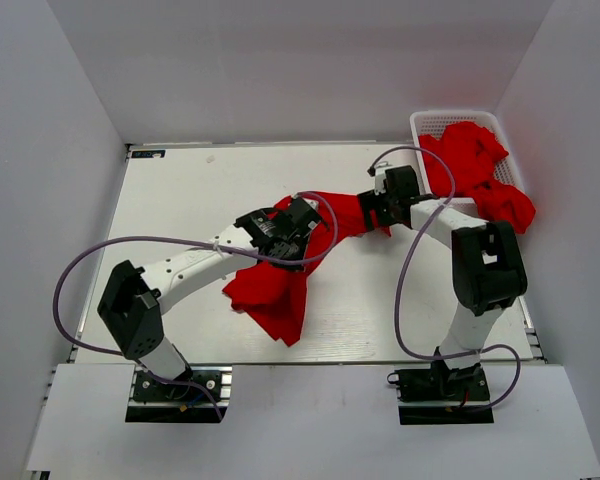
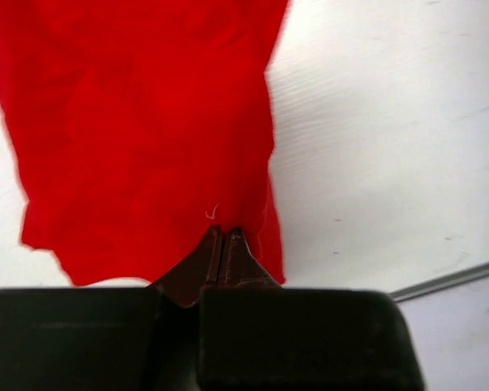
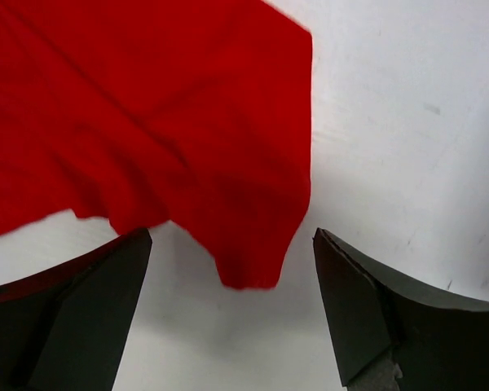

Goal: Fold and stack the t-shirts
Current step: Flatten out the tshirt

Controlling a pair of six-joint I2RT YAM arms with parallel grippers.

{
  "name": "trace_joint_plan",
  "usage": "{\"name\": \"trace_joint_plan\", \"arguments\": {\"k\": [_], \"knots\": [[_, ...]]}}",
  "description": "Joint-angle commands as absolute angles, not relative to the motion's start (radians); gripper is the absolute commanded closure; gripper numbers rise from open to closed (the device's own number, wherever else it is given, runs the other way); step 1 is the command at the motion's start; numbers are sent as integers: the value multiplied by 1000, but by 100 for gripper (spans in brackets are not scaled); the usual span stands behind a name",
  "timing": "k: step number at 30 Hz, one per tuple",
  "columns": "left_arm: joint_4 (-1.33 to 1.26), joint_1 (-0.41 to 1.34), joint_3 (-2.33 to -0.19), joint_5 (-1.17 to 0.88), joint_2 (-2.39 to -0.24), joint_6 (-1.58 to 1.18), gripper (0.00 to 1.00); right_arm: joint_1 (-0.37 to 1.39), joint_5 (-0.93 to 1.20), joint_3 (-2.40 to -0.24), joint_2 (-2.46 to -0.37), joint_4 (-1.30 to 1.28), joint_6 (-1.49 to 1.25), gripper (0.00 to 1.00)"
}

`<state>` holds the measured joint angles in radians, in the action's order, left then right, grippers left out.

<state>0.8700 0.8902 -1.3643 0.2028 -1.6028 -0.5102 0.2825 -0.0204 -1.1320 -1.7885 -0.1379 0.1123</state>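
Note:
A crumpled red t-shirt (image 1: 280, 285) lies across the middle of the table, stretching up to the right under both grippers. My left gripper (image 1: 295, 222) is shut on this shirt; in the left wrist view its fingertips (image 2: 222, 236) pinch the cloth (image 2: 147, 122) near a hem. My right gripper (image 1: 372, 212) is open at the shirt's right end; in the right wrist view a corner of the cloth (image 3: 244, 261) hangs between the spread fingers (image 3: 350, 285), untouched. More red t-shirts (image 1: 475, 165) are heaped in the white basket.
The white mesh basket (image 1: 428, 122) stands at the back right corner, with red cloth spilling over its right side (image 1: 510, 205). Grey walls enclose the table on three sides. Purple cables loop from both arms.

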Motion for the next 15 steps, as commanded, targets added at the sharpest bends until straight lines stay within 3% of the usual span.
{"name": "trace_joint_plan", "arguments": {"k": [1,7,10,13,15], "knots": [[945,876,-1388,285,-1577,-522,100,278,20,-1224,-1836,-103,149,16],[994,848,-1419,388,-1546,-572,100,273,15,-1252,-1902,-104,126,36],[1003,838,-1428,426,-1536,-581,100,275,32,-1249,-1914,-106,117,73],[1003,828,-1463,475,-1525,-581,100,275,44,-1246,-1913,-110,107,100],[1024,828,-1509,539,-1516,-581,100,273,17,-1249,-1873,-109,91,100]]}}
